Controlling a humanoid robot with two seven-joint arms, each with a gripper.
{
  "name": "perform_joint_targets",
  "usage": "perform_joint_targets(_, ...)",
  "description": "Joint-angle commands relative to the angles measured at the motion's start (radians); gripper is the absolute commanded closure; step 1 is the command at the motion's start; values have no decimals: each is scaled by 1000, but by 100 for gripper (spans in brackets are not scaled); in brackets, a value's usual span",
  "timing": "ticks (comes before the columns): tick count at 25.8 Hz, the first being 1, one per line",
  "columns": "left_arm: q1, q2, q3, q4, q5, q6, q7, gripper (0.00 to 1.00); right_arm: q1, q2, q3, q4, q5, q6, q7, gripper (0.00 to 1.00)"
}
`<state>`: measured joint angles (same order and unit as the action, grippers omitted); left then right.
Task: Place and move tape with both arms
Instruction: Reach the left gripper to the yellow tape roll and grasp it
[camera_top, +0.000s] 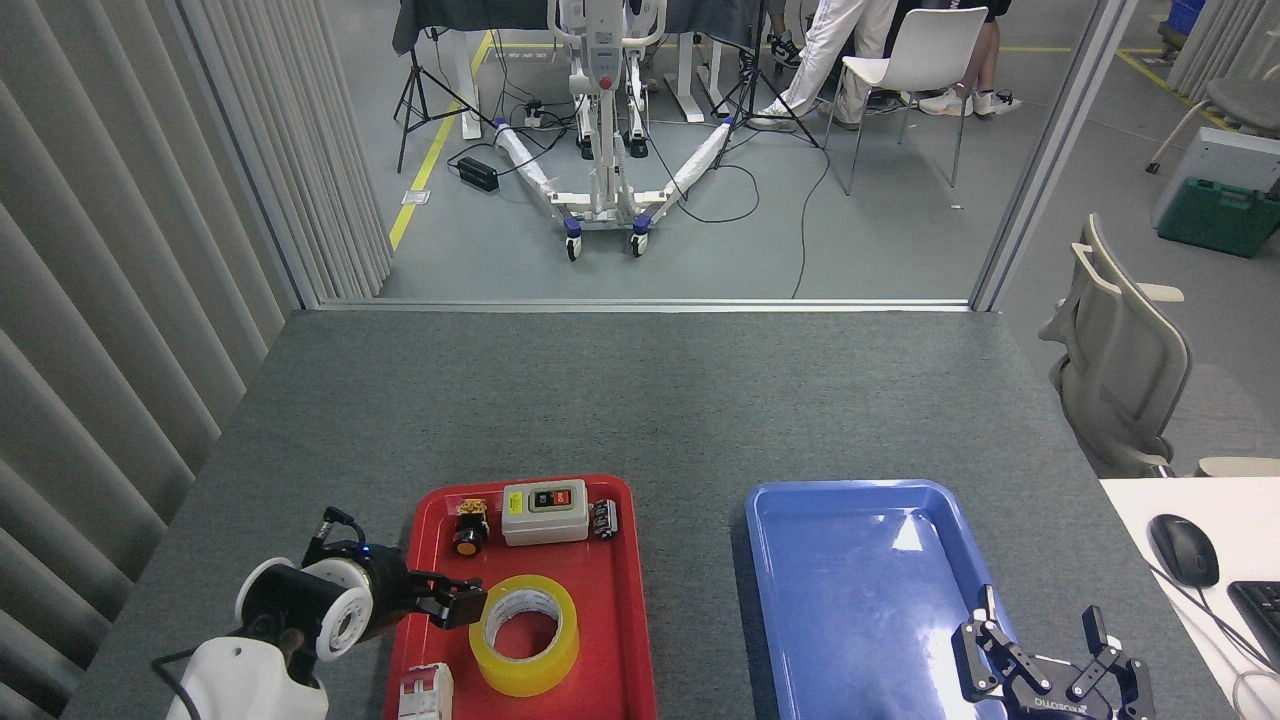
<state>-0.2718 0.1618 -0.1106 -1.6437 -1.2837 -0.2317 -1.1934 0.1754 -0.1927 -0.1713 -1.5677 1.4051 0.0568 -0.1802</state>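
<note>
The tape (525, 681), a yellow roll with a white core, lies flat in the near half of the red tray (622, 600). My left gripper (458, 605) points right over the tray's left side, its dark fingers right at the roll's upper left edge; I cannot see how the fingers stand or whether they touch the roll. My right gripper (1042, 660) stands open at the bottom right, over the near right corner of the blue tray (850, 590), with nothing between its fingers.
At the red tray's far end sit a grey switch box (544, 511), an orange push button (467, 532) and a small black part (604, 519). A white breaker (425, 691) lies at its near left. A white desk with a mouse (1183, 549) borders the right.
</note>
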Motion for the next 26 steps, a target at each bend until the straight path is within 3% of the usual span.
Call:
perform_joint_targets(1, -61, -13, -61, 122, 7, -38, -9, 0, -1, -1, -1, 0, -2, 0, -2, 0)
perform_joint_targets(12, -144, -59, -66, 372, 4, -77, -9, 0, 1, 1, -27, 0, -5, -3, -2, 0)
perform_joint_targets(16, -145, -57, -66, 397, -9, -69, -14, 4, 1, 1, -28, 0, -5, -3, -2, 0)
perform_joint_targets(19, -148, -56, -66, 403, -9, -72, -17, 31, 1, 1, -28, 0, -5, -3, -2, 0)
perform_joint_targets(22, -148, -59, -81, 406, -8, -90, -26, 89, 1, 1, -30, 0, -5, -2, -2, 0)
perform_joint_targets(23, -148, -59, -95, 404, -8, -110, -31, 100, 1, 1, -30, 0, -5, -2, -2, 0)
perform_joint_targets(26, -150, -61, -98, 403, -9, -264, -35, 100, 1, 2, -30, 0, -5, -2, -1, 0)
